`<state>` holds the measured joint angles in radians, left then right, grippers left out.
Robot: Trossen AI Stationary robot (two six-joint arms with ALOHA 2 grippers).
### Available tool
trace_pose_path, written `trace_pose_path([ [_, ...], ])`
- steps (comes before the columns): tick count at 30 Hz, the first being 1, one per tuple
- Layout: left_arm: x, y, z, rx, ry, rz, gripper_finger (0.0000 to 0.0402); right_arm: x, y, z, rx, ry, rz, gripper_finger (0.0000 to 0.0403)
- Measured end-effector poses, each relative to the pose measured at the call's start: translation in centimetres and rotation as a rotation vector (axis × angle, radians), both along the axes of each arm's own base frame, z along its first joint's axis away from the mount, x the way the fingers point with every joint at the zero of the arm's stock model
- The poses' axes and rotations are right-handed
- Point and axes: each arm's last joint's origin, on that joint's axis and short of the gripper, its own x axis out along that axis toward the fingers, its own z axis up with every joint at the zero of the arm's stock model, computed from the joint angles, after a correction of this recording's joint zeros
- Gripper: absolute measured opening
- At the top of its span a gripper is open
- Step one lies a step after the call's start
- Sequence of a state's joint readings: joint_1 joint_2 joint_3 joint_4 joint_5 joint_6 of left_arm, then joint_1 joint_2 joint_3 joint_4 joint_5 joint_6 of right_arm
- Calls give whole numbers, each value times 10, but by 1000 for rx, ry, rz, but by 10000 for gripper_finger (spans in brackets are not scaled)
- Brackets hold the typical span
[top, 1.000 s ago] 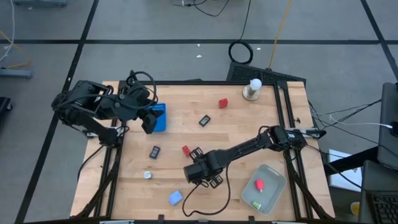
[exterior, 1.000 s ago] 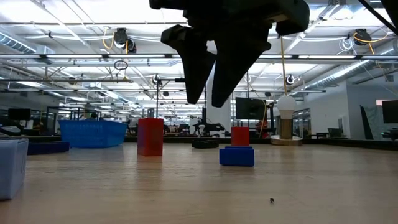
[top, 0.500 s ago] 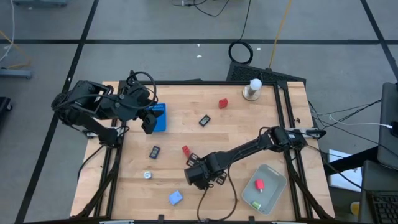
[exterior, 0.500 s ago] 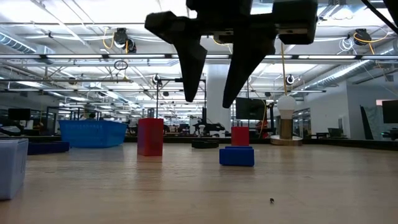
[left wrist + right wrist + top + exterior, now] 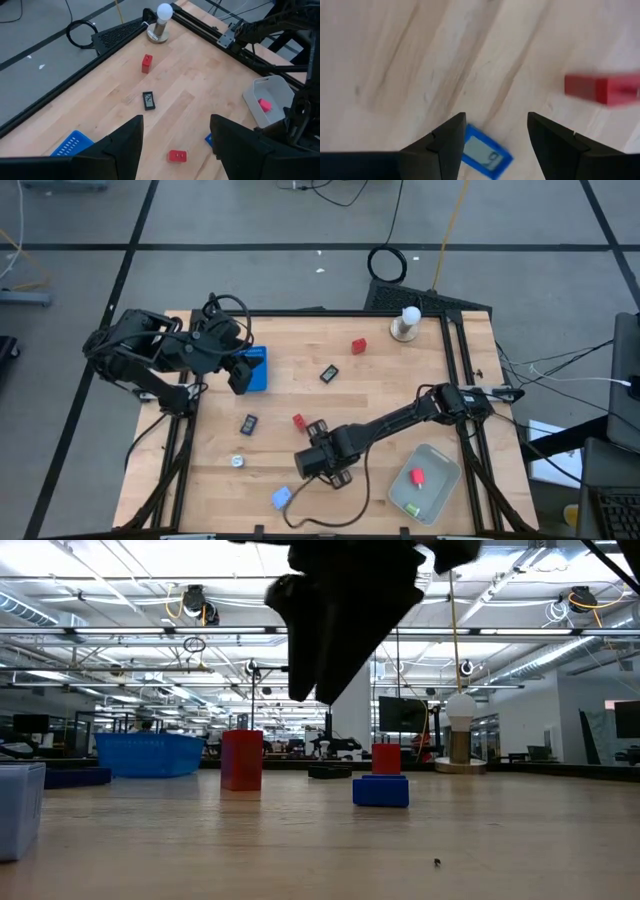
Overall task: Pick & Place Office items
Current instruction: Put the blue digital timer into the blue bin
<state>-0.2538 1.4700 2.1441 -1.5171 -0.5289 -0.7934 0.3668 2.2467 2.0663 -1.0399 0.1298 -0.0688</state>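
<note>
Office items lie scattered on the desk (image 5: 400, 380): a red block (image 5: 358, 346) near the far edge, a small black digital display at mid-desk, another red block (image 5: 298, 421), a blue piece (image 5: 282, 498) by the near edge, and a pink-red piece (image 5: 417, 477) inside the translucent tray (image 5: 441, 480) at the near right corner. The right gripper (image 5: 312, 463) hovers over the near middle, fingers (image 5: 447, 142) parted and empty, a blue bit (image 5: 487, 156) below them. The left gripper (image 5: 238, 380) waits at the left edge beside a blue basket (image 5: 257, 368), fingers (image 5: 125, 145) apart, holding nothing.

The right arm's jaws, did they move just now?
Yes. The right gripper turned in place, one finger still beside the small red block.
</note>
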Motion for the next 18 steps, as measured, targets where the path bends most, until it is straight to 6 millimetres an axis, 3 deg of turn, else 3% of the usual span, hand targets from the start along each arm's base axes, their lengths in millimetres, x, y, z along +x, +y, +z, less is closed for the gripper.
trace_pose_path([
  [3,-1,5,0,21,-2,50,230,0,0,0,61,-9,-194,203],
  [9,-22,23,9,12,-50,134,230,3,1,1,189,-62,-602,203],
  [18,-40,40,16,15,-69,169,230,6,5,2,355,-99,-996,205],
])
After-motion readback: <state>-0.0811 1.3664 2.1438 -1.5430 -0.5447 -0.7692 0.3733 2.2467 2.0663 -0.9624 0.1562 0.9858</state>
